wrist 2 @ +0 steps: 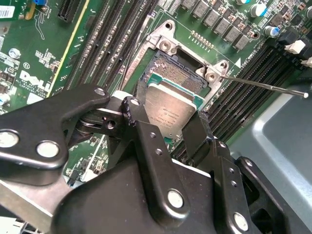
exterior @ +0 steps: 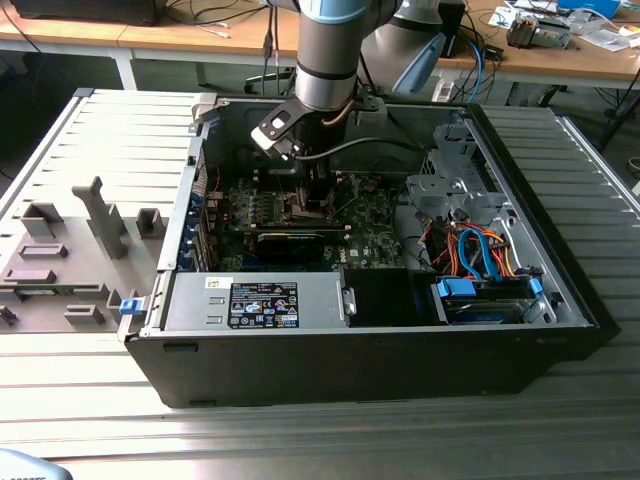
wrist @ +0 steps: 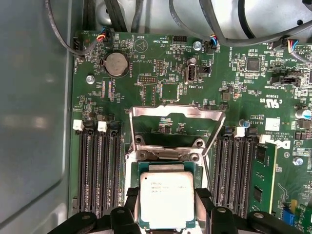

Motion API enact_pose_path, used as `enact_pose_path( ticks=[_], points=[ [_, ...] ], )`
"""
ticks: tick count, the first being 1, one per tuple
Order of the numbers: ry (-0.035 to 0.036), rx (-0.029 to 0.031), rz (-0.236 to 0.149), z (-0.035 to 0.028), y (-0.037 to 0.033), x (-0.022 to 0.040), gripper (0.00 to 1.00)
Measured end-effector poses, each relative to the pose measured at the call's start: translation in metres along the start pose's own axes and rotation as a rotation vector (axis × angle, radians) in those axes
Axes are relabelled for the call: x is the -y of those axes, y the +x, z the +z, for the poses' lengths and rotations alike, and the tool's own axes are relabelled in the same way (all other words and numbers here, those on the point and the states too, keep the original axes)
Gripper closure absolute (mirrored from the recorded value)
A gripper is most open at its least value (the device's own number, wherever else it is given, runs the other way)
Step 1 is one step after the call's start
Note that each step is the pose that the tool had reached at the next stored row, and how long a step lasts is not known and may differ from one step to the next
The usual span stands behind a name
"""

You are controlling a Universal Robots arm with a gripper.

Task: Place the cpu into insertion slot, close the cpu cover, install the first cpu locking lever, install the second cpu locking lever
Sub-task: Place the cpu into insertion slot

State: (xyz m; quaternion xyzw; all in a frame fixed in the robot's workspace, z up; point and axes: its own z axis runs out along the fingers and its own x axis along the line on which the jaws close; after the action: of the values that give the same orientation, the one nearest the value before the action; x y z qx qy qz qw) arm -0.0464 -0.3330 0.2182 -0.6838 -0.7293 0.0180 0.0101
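Note:
My gripper (wrist 2: 168, 122) is shut on the cpu (wrist 2: 170, 113), a flat square chip with a silver top, one black finger on each of two opposite sides. The chip sits level right over the insertion slot (wrist 2: 165, 64), whose dark pin field and metal rim show beyond it. I cannot tell whether the chip touches the slot. In the first wrist view the cpu (wrist: 167, 199) is between the fingertips (wrist: 130, 196), and the cpu cover (wrist: 175, 113) stands swung open behind the slot. A thin locking lever (wrist 2: 263, 86) sticks out free beside the socket. The exterior view has the gripper (exterior: 314, 197) low inside the case.
Long black memory slots (wrist: 97, 165) flank the socket on both sides. The open computer case (exterior: 370, 350) holds a power supply (exterior: 262, 303), orange and blue cables (exterior: 478, 250) and a drive cage (exterior: 445, 180). A grey fixture tray (exterior: 70, 250) lies at the exterior view's left.

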Motion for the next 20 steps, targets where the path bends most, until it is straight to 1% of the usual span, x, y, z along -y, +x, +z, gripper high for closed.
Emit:
enact_pose_path(
  ticks=[2,3,4,7,10,12,20],
  points=[
    [0.0001,0.0001,0.000,0.0030,0.0001,0.0004,0.45],
    [0.0002,0.0000,0.003,0.0086,0.0003,0.0031,0.45],
    [0.0003,-0.0006,0.022,0.0122,0.0006,0.0065,0.45],
    [0.0005,-0.0009,0.037,0.0145,0.0007,0.0079,0.45],
    [0.0006,-0.0016,0.059,0.0162,0.0007,0.0079,0.45],
    [0.0009,-0.0017,0.067,0.0167,0.0007,0.0080,0.45],
    [0.0009,-0.0018,0.070,0.0179,0.0005,0.0074,0.45]
  ],
)
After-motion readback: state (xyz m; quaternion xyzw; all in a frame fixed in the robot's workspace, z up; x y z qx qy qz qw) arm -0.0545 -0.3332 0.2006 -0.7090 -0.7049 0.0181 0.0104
